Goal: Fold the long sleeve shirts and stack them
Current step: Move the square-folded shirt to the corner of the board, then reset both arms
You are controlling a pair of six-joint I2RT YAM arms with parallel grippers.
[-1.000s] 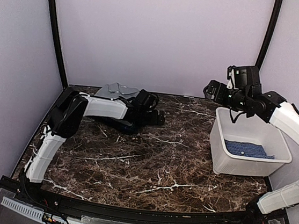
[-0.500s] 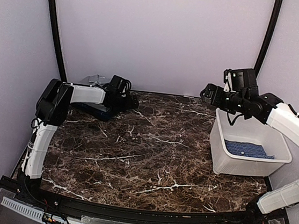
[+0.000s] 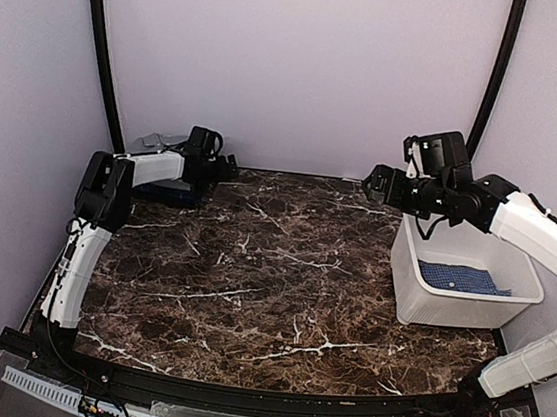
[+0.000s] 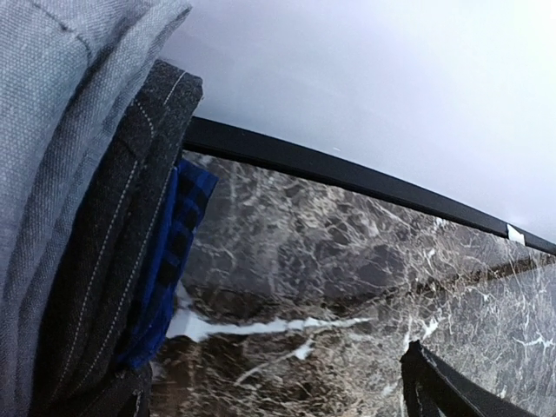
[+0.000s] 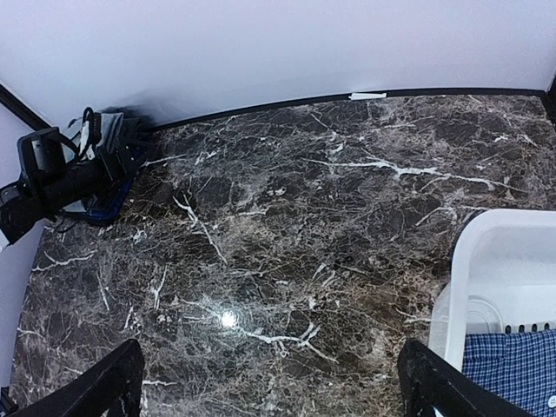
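Note:
A stack of folded long sleeve shirts [image 3: 160,145] lies in the table's back-left corner, a plain grey one [image 4: 52,130] on top, a dark pinstriped one [image 4: 113,261] and a blue checked one [image 4: 169,261] under it. My left gripper [image 3: 213,166] sits low just right of the stack, open [image 4: 278,395], with only bare marble in the gap. Another blue shirt with a fine white pattern [image 3: 462,278] lies in the white tub [image 3: 406,283]. My right gripper [image 3: 377,185] hovers high over the table beside the tub's back-left corner, open and holding nothing [image 5: 274,382].
The tub [image 5: 486,252] stands at the right edge of the dark marble table [image 3: 269,288], with the blue shirt [image 5: 512,365] in its bottom. Black frame posts and lilac walls close in the back and sides. The left arm [image 5: 61,187] stretches along the back-left edge.
The left arm has swung back and left, and the shirt stack has shifted with it from the back middle-left into the corner. The right gripper has drifted slightly left and down.

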